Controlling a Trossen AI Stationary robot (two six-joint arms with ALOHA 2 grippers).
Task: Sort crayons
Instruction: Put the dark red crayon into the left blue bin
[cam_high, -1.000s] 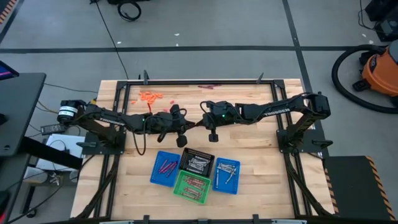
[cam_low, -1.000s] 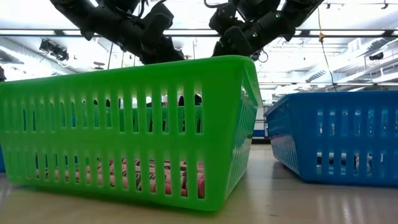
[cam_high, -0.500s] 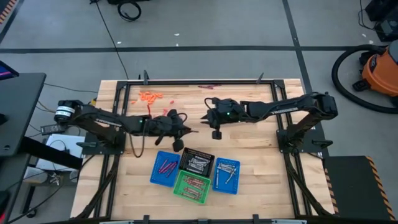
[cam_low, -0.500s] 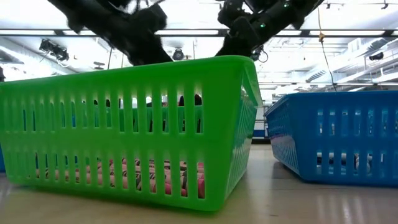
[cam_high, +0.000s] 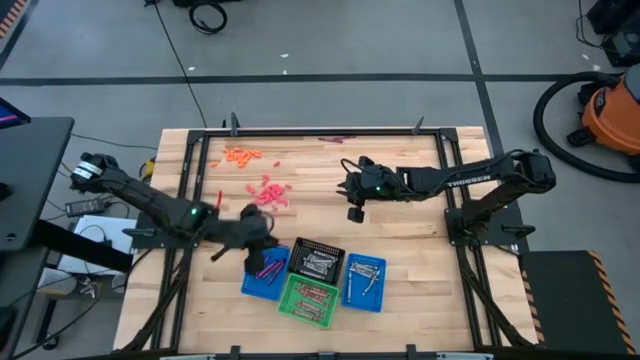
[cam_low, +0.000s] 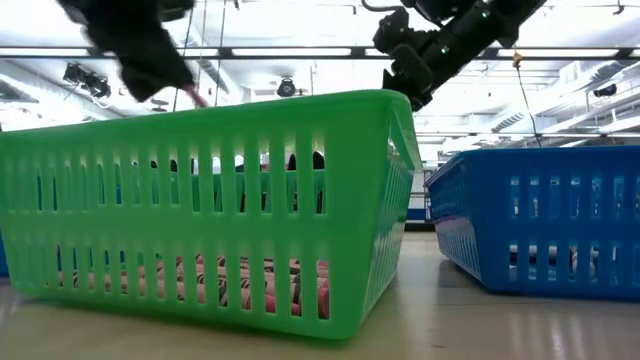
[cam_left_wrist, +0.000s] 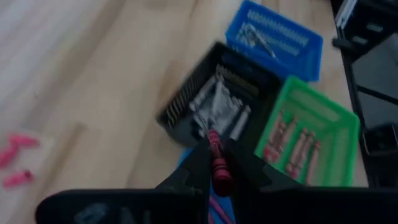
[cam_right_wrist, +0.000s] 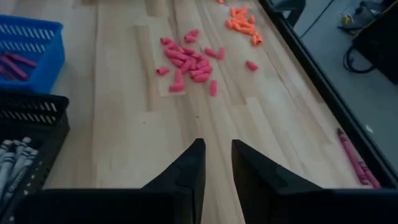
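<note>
My left gripper hovers over the left blue basket, shut on a reddish crayon. That basket holds a few magenta crayons. The black basket holds silvery-grey crayons, the green basket reddish ones, and the right blue basket a few grey ones. My right gripper hangs over the bare table beyond the baskets, and its fingers stand slightly apart and empty. Pink pieces and orange pieces lie on the table farther back. My left gripper pinches the reddish crayon between its two fingers. The crayon's free end sticks out past the fingertips. The crayon is lifted clear above the baskets. Which part of the crayon sits between the fingers can be seen.
A maroon crayon lies by the table's far edge, also seen from above. The four baskets stand close together near the table's front. A black frame runs around the table. Bare wood lies between the baskets and the piles.
My left gripper has swung from the table's middle toward the near edge and left, ending over the left blue basket. My right gripper has drawn back a little toward the table's right. The pink pile, covered by the arms before, now shows.
</note>
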